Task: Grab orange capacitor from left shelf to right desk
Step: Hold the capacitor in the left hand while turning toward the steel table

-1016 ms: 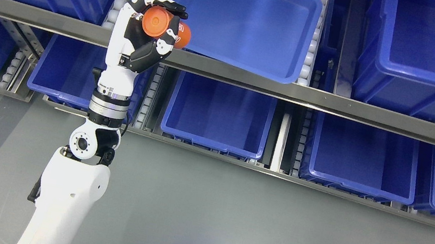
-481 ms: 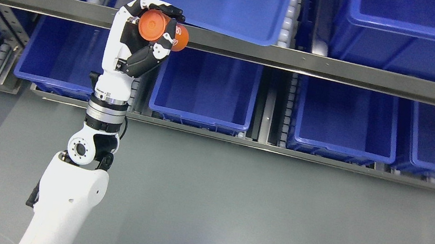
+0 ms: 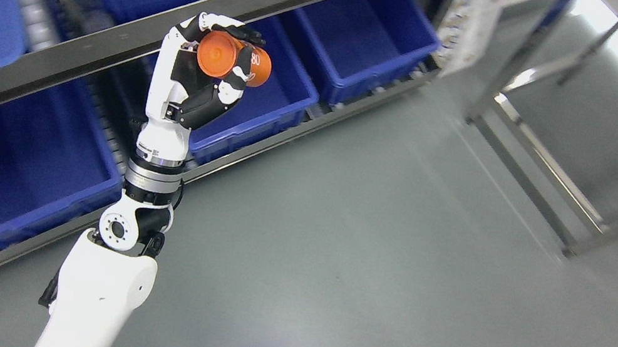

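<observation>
Left hand [image 3: 207,63]: raised upright on its arm from the lower left, fingers curled around the capacitor, thumb across its near side.
Capacitor [image 3: 234,58]: orange cylinder lying sideways in the hand's grip, flat round end facing the camera, white print "80" on its side, the far end sticking out to the right past the fingers.
Place: held in the air in front of the shelf [image 3: 116,38], over a blue bin [image 3: 272,91] on the lower level.
Shelf: steel rails with roller tracks, blue bins on both levels, filling the upper left.
Floor [image 3: 364,259]: grey, bare.
Metal frame [image 3: 542,183]: legs and bars at the upper right, well apart from the hand.
</observation>
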Available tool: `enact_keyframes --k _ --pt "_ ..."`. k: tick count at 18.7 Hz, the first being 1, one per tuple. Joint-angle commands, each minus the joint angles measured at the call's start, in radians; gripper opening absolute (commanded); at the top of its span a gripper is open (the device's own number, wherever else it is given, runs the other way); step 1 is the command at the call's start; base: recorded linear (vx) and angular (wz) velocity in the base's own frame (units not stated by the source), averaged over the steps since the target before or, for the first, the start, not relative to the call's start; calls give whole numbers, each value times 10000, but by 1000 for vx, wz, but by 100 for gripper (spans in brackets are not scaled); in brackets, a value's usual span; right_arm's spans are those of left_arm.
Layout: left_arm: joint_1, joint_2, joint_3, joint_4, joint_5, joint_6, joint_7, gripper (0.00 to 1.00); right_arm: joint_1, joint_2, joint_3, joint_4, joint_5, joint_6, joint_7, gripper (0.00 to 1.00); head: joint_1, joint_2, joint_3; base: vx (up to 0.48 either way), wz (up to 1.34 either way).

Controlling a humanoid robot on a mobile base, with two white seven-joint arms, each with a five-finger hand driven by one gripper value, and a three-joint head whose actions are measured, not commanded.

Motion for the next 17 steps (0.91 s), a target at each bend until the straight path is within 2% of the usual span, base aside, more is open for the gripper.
enact_keyframes --k 1,9,17 --pt "-85 175 -194 -108 -3 76 12 2 -19 -174 -107 -338 46 0 14 100 0 0 0 128 -1318" --pt "-898 175 -347 -108 -3 598 12 2 -19 -174 -107 -338 46 0 14 100 0 2 0 181 -967" --pt "-837 175 -684 -77 -3 813 28 3 -19 -174 -107 -338 46 0 14 100 0 2 0 272 -374"
